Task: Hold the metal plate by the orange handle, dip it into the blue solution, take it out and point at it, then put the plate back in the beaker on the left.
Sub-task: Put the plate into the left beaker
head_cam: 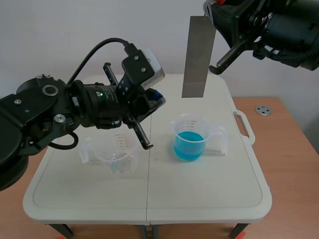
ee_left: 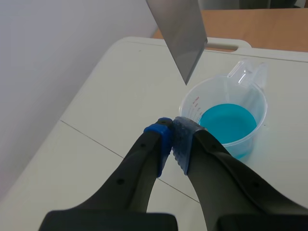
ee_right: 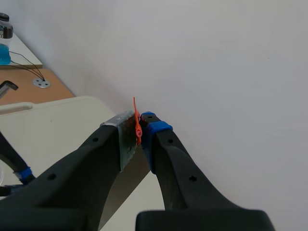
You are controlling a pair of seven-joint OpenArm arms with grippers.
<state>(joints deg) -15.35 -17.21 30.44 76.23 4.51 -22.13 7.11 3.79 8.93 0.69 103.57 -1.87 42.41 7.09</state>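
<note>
1. Plain white wall stands behind an off-white folding worktop (head_cam: 209, 194).
2. Well above the worktop's right half, towards its far edge, a flat grey metal plate (head_cam: 198, 57) (ee_left: 179, 33) hangs upright with its lower edge in the air.
3. The right claw (head_cam: 213, 17) (ee_right: 138, 127) is clamped on the plate's top end, where a thin orange handle (ee_right: 136, 120) shows between its pads.
4. Below the plate and clear of it stands a clear plastic beaker of blue solution (head_cam: 189, 138) (ee_left: 226, 122), its handle towards the right edge.
5. The left claw (head_cam: 157, 98) (ee_left: 172, 137) has its pads pressed together on nothing, its tip level with the plate's lower end and apart from it.
6. An empty clear plastic beaker (head_cam: 117, 155) sits on the left half, under the left arm.
</note>
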